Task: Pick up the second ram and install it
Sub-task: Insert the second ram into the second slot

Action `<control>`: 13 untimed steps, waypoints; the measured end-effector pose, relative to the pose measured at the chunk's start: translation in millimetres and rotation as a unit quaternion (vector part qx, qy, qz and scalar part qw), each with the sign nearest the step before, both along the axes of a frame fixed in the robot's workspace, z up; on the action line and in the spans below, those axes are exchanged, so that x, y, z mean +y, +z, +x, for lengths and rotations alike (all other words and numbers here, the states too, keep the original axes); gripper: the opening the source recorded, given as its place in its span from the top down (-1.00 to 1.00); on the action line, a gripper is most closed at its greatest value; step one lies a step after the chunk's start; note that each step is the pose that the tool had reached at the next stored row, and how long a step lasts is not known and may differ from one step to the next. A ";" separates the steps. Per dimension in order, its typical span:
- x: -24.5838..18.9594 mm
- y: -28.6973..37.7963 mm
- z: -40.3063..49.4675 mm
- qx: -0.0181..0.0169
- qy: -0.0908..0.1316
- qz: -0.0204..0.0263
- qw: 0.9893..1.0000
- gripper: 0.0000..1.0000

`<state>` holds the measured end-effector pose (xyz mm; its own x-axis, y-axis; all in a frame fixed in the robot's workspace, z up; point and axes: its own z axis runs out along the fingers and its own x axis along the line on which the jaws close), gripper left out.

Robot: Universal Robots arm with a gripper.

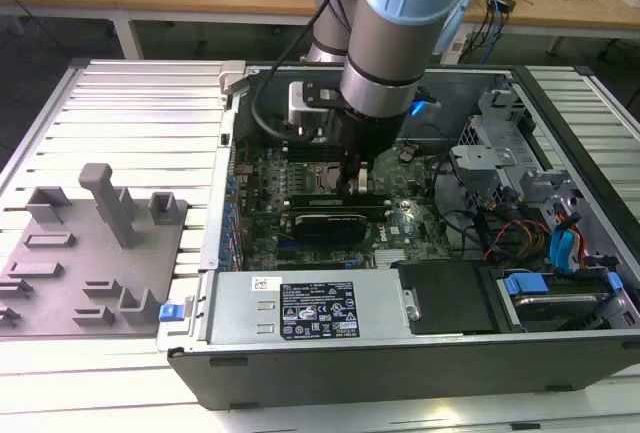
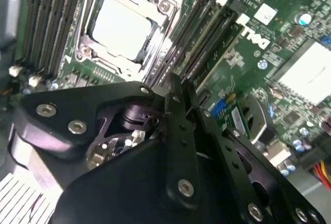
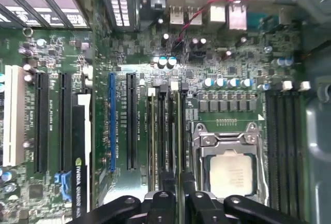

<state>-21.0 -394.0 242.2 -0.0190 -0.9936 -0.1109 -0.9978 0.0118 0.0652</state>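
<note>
In the exterior view my gripper [image 1: 358, 185] reaches down into the open computer case [image 1: 200, 353], onto the motherboard [image 1: 400, 228] just right of the processor socket [image 1: 312, 175]. The second ram [image 3: 178, 131] shows edge-on in the first wrist view as a thin green stick. It stands in the memory slots [image 3: 160, 131] beside the processor socket [image 3: 230, 169]. My gripper [image 3: 178, 185] is shut on the stick's near end, one black finger on each side. In the second wrist view the gripper [image 2: 181, 87] sits over the slots [image 2: 207, 32] next to the socket [image 2: 124, 27].
A black graphics card [image 1: 325, 225] lies just in front of the gripper, with the grey power supply [image 1: 300, 303] nearer still. Drive bays and coloured cables [image 1: 540, 233] crowd the case's right side. A grey parts fixture [image 1: 100, 243] sits outside on the exterior view's left.
</note>
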 end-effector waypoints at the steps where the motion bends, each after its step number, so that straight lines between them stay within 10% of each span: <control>1: 0.2 2.8 0.0 0.000 0.000 0.000 1.000 0.62; 8: 3.8 31.4 0.0 0.000 0.000 -0.003 1.000 0.79; 13: 3.8 34.3 0.0 0.000 0.000 -0.003 1.000 0.79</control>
<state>-21.0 -390.1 276.5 -0.0190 -0.9942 -0.1057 -0.9978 0.0121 0.0651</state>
